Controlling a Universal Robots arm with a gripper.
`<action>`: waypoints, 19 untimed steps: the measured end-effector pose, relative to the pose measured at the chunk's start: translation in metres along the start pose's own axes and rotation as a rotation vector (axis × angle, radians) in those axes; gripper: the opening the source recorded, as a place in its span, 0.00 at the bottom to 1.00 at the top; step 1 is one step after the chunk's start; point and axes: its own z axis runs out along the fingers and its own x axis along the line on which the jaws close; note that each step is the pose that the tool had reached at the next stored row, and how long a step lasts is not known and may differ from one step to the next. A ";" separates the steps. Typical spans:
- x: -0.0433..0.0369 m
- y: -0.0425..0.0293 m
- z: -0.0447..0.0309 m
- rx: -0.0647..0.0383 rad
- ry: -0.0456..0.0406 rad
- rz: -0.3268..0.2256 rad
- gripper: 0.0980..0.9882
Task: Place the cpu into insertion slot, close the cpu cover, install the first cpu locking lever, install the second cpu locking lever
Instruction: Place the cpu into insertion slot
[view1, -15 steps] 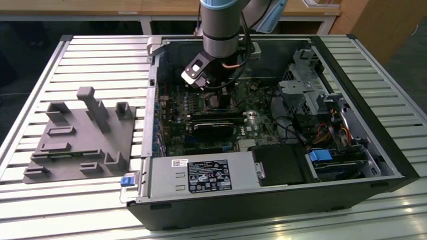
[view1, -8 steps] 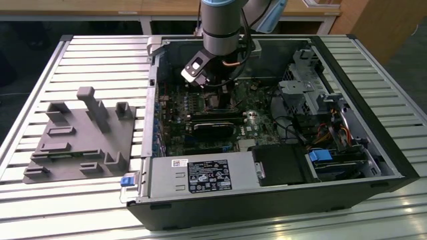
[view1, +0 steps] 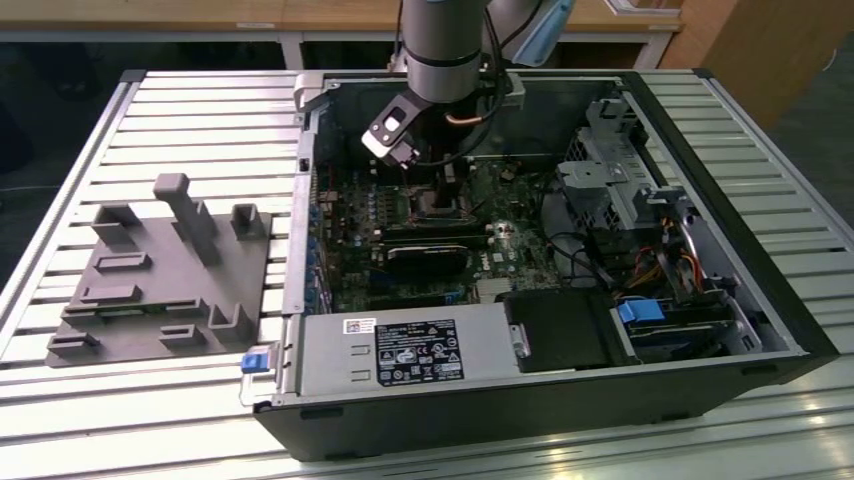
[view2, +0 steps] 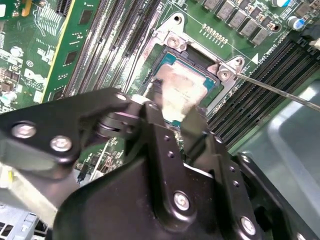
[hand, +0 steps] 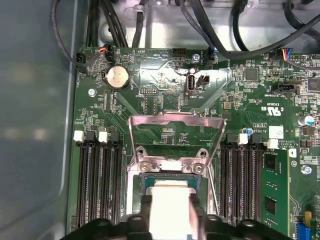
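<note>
Gripper (view2: 175, 117) is closing on the cpu (view2: 182, 92). In both wrist views the two black fingers (hand: 146, 210) are still apart at opposite edges of the chip, silver top facing up. The cpu is right over the insertion slot (hand: 150, 177), inside its metal rim. I can't tell whether it's fully seated or a hair above the pins.

The cpu cover (hand: 175, 119) is swung wide open on its hinge, lying back over the board on the far side of the slot from the gripper, so nothing sits over the opening. One thin locking lever (view2: 280, 92) sticks out at an angle from a corner of the slot, across the memory slots (view2: 260, 90), clear of the fingers.

It's a tight fit: long black memory slots run just beside the slot on both sides. A coin battery (hand: 116, 76) and a tangle of cables (hand: 150, 20) sit beyond the open cover.

In the exterior view the arm (view1: 441, 50) reaches straight down into the open case (view1: 534, 420). A black block (view1: 427, 255) sits just beside the spot, and the power supply (view1: 400, 350) is nearer the case's front edge. A grey fixture (view1: 160, 290) sits on the slatted worktop (view1: 147, 100), at the exterior view's left, well apart.
</note>
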 end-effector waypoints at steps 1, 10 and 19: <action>0.0000 0.0000 -0.0005 0.000 0.0000 0.000 0.36; 0.0001 0.0003 -0.0029 0.000 0.0003 0.000 0.01; 0.0001 0.0004 -0.0049 0.001 0.0000 0.000 0.01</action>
